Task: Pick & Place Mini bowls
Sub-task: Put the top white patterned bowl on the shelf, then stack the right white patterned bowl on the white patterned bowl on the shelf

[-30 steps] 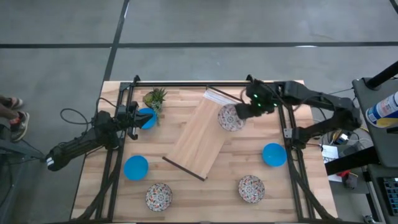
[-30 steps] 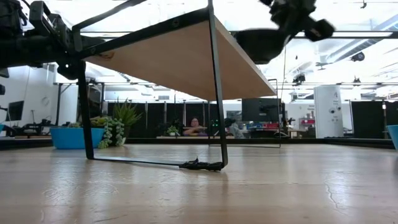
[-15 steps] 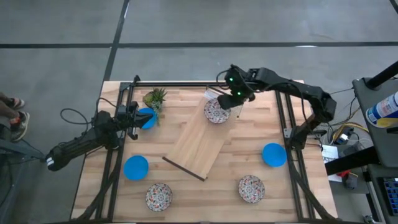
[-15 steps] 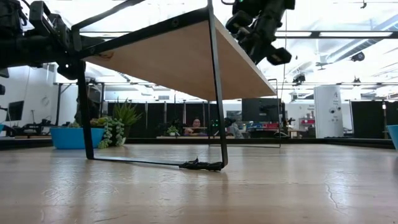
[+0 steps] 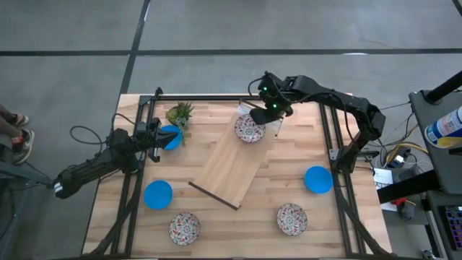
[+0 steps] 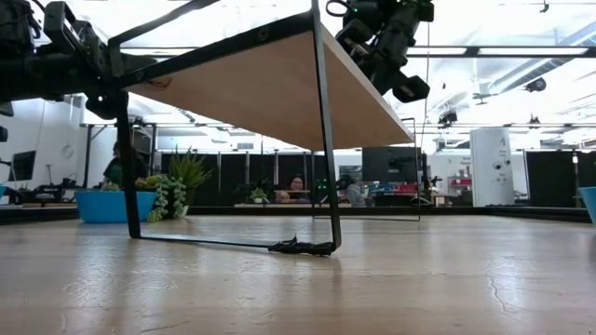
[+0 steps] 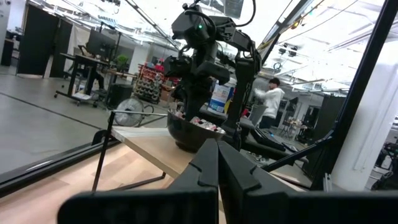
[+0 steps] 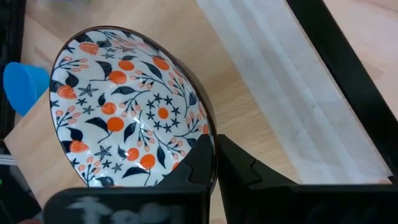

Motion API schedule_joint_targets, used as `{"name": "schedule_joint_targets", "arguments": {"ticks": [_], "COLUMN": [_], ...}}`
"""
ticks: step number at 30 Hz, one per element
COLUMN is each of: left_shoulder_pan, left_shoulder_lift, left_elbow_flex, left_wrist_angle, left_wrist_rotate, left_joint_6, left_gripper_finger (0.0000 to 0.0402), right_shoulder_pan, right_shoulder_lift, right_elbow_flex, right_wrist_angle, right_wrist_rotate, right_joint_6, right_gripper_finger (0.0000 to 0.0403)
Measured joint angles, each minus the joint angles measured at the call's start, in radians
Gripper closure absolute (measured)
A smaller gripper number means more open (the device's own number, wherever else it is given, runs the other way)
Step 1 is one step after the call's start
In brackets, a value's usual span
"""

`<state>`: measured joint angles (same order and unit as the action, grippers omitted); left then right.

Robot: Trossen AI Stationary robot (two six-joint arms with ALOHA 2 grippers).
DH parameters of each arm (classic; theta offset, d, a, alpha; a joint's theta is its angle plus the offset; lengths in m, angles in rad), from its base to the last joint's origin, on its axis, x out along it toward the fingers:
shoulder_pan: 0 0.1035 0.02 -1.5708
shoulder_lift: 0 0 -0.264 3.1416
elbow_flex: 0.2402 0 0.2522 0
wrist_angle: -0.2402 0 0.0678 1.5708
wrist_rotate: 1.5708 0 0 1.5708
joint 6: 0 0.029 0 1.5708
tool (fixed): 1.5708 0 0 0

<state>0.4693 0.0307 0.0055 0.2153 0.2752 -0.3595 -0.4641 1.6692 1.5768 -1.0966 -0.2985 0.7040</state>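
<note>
From overhead I've got the right gripper (image 5: 261, 121) at the far end of the wooden board (image 5: 232, 160) with a patterned bowl (image 5: 250, 128) under it, but only my right wrist camera shows the grip itself: fingers (image 8: 200, 163) pinched on the rim of that patterned bowl (image 8: 127, 121), one inside and one outside, the bowl tilted over the board's top. The left gripper (image 5: 154, 137) waits beside a blue bowl (image 5: 170, 137) near the plant (image 5: 180, 113), fingers pressed together in its own wrist camera. Across the table I count two more blue bowls (image 5: 158, 194) (image 5: 317, 179) and two more patterned ones (image 5: 184, 229) (image 5: 292, 219), all sitting well apart.
</note>
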Motion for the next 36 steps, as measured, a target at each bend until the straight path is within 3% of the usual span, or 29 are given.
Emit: {"name": "schedule_joint_targets", "arguments": {"ticks": [14, 28, 36], "left_shoulder_pan": [0.000, 0.000, 0.000], "left_shoulder_lift": [0.000, 0.000, 0.000], "left_elbow_flex": [0.000, 0.000, 0.000], "left_wrist_angle": [0.000, 0.000, 0.000], "left_wrist_rotate": [0.000, 0.000, 0.000], "left_joint_6": [0.000, 0.000, 0.000], "left_gripper_finger": [0.0402, 0.0402, 0.0402], "right_shoulder_pan": [0.000, 0.001, 0.101], "right_shoulder_lift": [0.000, -0.027, -0.148], "right_elbow_flex": [-0.001, 0.025, 0.028], "right_wrist_angle": [-0.005, -0.012, -0.060], "right_wrist_rotate": [-0.020, -0.018, -0.021], "right_joint_6": [-0.002, -0.024, -0.132], "right_gripper_finger": [0.0374, 0.0269, 0.0250]}}
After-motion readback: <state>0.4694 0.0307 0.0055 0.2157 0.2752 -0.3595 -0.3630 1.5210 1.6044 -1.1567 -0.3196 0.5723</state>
